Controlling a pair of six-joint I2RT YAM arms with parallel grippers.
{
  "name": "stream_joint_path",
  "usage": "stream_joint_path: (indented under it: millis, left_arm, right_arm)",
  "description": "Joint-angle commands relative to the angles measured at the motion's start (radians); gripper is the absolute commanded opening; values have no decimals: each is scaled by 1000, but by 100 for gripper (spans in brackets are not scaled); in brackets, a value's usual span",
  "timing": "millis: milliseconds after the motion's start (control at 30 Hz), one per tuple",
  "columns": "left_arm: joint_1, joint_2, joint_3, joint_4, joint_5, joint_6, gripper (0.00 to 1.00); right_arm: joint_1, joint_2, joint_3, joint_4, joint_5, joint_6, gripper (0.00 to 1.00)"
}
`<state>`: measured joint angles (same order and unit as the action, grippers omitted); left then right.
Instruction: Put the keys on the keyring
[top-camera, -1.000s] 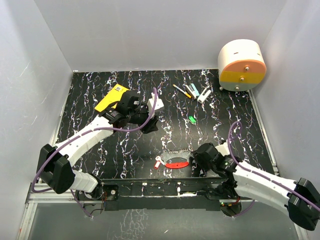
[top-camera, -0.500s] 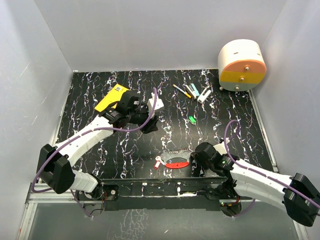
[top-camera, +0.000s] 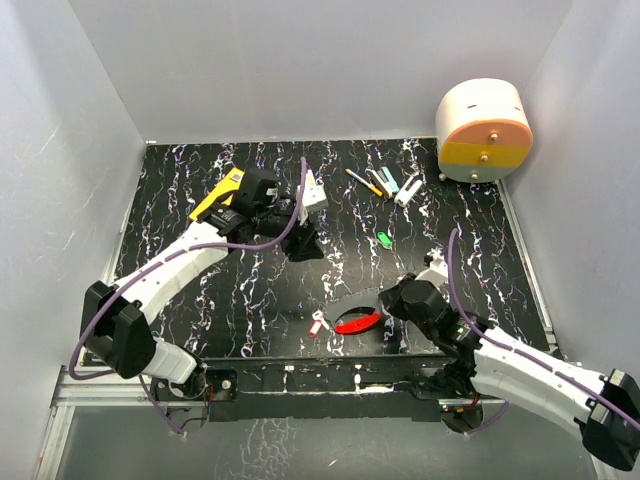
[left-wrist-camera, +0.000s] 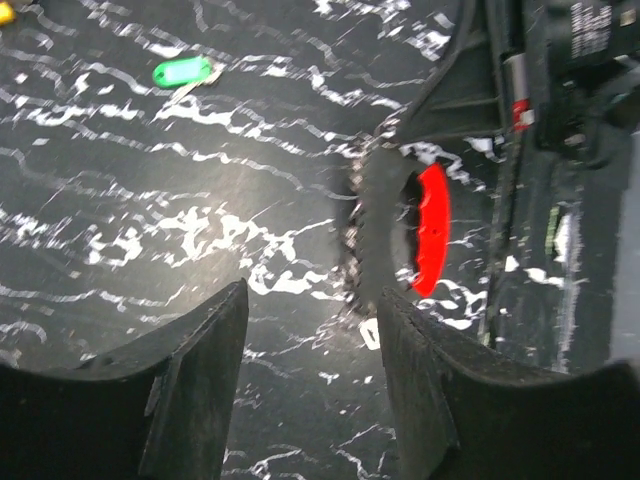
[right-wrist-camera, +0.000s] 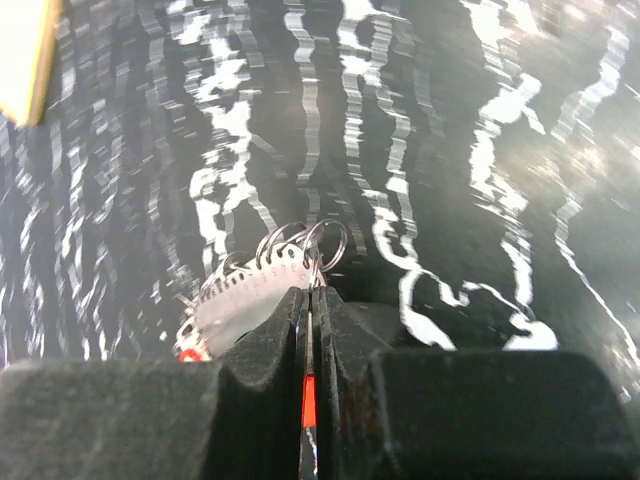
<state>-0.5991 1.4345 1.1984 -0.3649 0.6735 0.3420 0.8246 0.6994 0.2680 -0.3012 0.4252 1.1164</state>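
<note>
Red-handled keyring (top-camera: 357, 322) sits front-centre, its right end lifted off the table (top-camera: 260, 290), long axis left-right. The right gripper (top-camera: 388, 306) is clamped on its right end; white key (top-camera: 318, 325) and ring (right-wrist-camera: 326, 240) just past its left tip. The left gripper (left-wrist-camera: 312, 310) is spread, empty, well apart up-left, so right is nearer.

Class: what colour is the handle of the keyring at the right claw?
Red handle; best in top external view.

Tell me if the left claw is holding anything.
No, the left claw is open, with only bare tabletop showing between its fingers.
</note>
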Motion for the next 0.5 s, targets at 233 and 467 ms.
stream_joint_path:
  millis: [233,467]
  left_arm:
    - [2,22,13,88,388,-73,59]
    - [-2,35,-9,82,388,-37,61]
  right_arm:
    - [3,-142,107,416,-398,-602,8]
    - [15,-67,193,487,-553,-663,8]
